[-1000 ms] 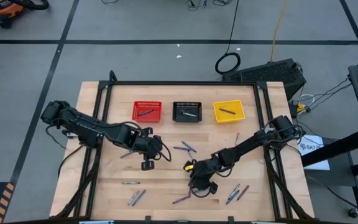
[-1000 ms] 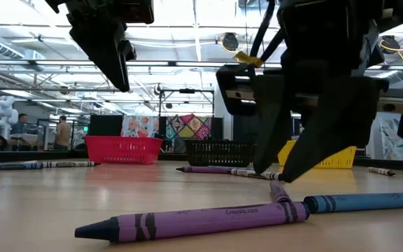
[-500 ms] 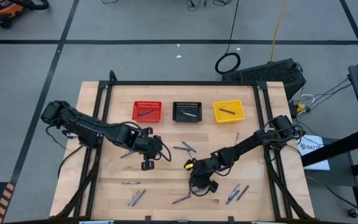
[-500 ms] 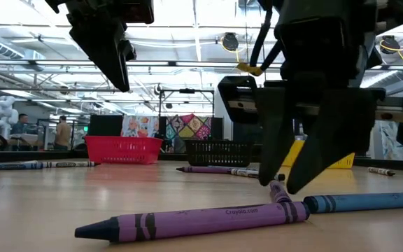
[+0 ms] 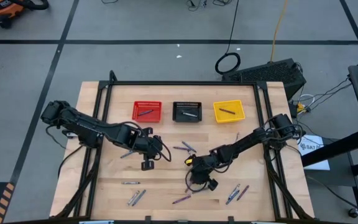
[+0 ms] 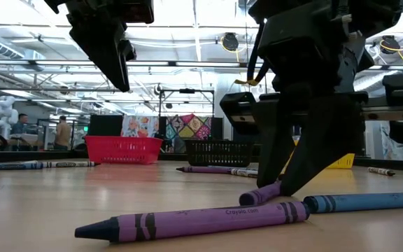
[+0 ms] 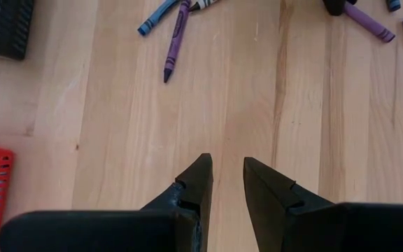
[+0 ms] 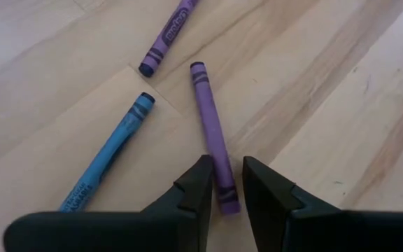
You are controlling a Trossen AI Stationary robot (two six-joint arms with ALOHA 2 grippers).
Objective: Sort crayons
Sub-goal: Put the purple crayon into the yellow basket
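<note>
1. crayons lie scattered over the table (image 5: pixel 104 186), and 1 purple crayon (image 8: pixel 213 145) lies between the still-open right gripper (image 8: pixel 224 183) fingers near the table's middle front.
2. in the low view that crayon (image 6: pixel 261 194) lies on the wood, not yet gripped. in the right wrist view its long axis runs straight out ahead of the fingers.
3. just beside it lie a blue crayon (image 8: pixel 109 157) and a second purple crayon (image 8: pixel 165 37), both slanting across the grain.
4. in the low view a long purple crayon (image 6: pixel 194 220) lies flat in front, dark tip to the picture's left, with "crayola" readable on its wrap; another blue crayon (image 6: pixel 366 201) lies touching its right end.
5. the left gripper (image 7: pixel 226 175) hangs over bare wood left of centre, its fingers a little apart and holding nothing.
6. ahead of it in the left wrist view lie a purple stick (image 7: pixel 175 38) and a blue stick (image 7: pixel 158 16), side by side.
7. at the back stand 3 baskets in a row: red basket (image 5: pixel 146 111), black basket (image 5: pixel 187 111), yellow basket (image 5: pixel 228 111), each with 1 crayon inside.
8. more crayons lie near the front edge on both sides.
</note>
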